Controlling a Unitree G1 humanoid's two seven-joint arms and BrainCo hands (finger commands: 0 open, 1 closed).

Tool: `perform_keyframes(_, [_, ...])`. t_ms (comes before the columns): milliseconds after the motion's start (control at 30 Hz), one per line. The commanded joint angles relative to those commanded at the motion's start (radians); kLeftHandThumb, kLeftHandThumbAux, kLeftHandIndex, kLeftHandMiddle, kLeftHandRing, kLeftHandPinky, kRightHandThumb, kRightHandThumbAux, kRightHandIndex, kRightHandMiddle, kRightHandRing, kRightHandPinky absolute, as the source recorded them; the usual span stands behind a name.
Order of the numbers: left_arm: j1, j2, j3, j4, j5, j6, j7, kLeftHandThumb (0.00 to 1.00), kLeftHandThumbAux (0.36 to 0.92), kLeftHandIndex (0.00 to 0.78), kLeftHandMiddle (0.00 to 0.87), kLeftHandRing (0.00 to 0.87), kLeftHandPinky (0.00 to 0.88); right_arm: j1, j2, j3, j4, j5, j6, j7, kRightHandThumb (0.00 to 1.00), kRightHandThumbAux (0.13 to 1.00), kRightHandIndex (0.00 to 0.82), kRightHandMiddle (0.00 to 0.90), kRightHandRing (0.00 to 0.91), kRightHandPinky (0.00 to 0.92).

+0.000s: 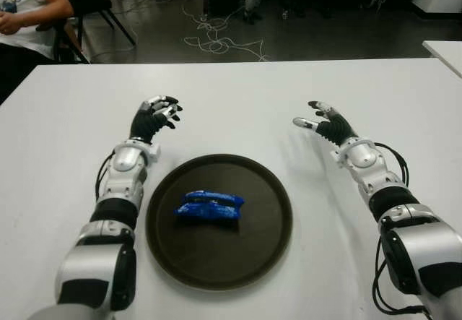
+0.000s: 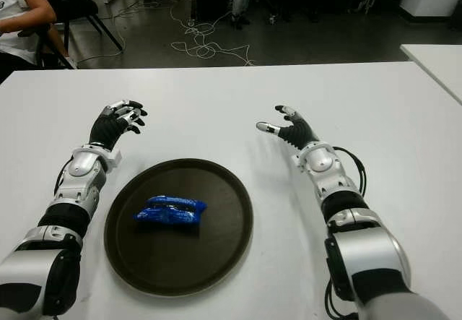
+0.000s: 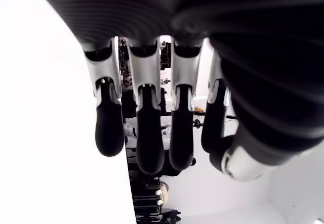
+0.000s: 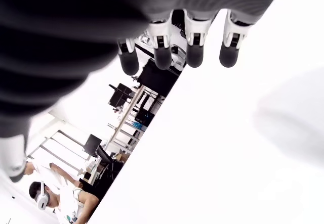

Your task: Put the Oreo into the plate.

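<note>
Oreo (image 1: pixel 208 206) on plate (image 1: pixel 271 219); left hand (image 1: pixel 154 118) and right hand (image 1: pixel 323 123) loosely open, empty.

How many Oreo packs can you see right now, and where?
1. A single blue Oreo pack lies inside the dark round plate, left of its centre, between the left robot hand and the right robot hand. Neither hand holds anything.

Both eye views look forward and down from the head at the white table (image 1: pixel 238 96), sharing the dark plate (image 1: pixel 274 212) at its near middle. Each wrist view sits close behind its own fingers, facing out across that table.
</note>
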Motion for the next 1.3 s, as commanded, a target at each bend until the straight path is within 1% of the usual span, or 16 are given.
perform_keyframes(200, [0.002, 0.0, -0.002, -0.002, 0.004, -0.005, 0.004, 0.835, 0.672, 0.419, 0.469, 0.523, 0.594, 0.006, 0.003, -0.002, -0.009, 0.002, 0.008, -0.003, 0.0, 0.51, 0.0, 0.0, 0.0, 0.0])
perform_keyframes(400, [0.0, -0.001, 0.0, 0.003, 0.003, -0.008, 0.008, 0.834, 0.672, 0.419, 0.469, 0.518, 0.571, 0.007, 0.003, -0.003, -0.008, 0.002, 0.012, -0.007, 0.0, 0.52, 0.0, 0.0, 0.0, 0.0])
perform_keyframes(567, [-0.004, 0.0, 0.0, 0.013, 0.002, -0.007, 0.005, 0.835, 0.672, 0.419, 0.468, 0.52, 0.583, 0.005, 0.011, -0.01, -0.006, 0.008, 0.02, -0.02, 0.0, 0.529, 0.0, 0.0, 0.0, 0.0])
perform_keyframes(833, [-0.006, 0.002, 0.0, 0.022, 0.003, -0.015, -0.001, 0.835, 0.672, 0.419, 0.469, 0.519, 0.577, 0.0, 0.026, -0.043, -0.007, 0.041, 0.04, -0.048, 0.0, 0.567, 0.002, 0.012, 0.005, 0.004])
perform_keyframes(867, [-0.007, 0.002, 0.001, 0.023, 0.0, -0.015, -0.003, 0.834, 0.672, 0.419, 0.469, 0.518, 0.574, -0.003, 0.024, -0.058, -0.006, 0.056, 0.043, -0.05, 0.0, 0.57, 0.004, 0.017, 0.008, 0.007])
perform_keyframes(1000, [-0.008, 0.001, 0.003, 0.025, -0.003, -0.018, -0.003, 0.834, 0.672, 0.419, 0.469, 0.516, 0.57, -0.019, 0.023, -0.109, -0.002, 0.109, 0.054, -0.047, 0.0, 0.587, 0.046, 0.079, 0.073, 0.056])
perform_keyframes(1233, [-0.011, 0.0, 0.005, 0.028, -0.002, -0.015, 0.002, 0.834, 0.672, 0.418, 0.468, 0.519, 0.584, -0.036, 0.031, -0.18, -0.002, 0.185, 0.071, -0.037, 0.0, 0.647, 0.115, 0.171, 0.205, 0.242])
perform_keyframes(1300, [-0.012, 0.0, 0.005, 0.029, -0.001, -0.014, 0.004, 0.834, 0.673, 0.418, 0.468, 0.519, 0.583, -0.036, 0.034, -0.194, -0.002, 0.2, 0.069, -0.034, 0.0, 0.66, 0.131, 0.189, 0.23, 0.274])
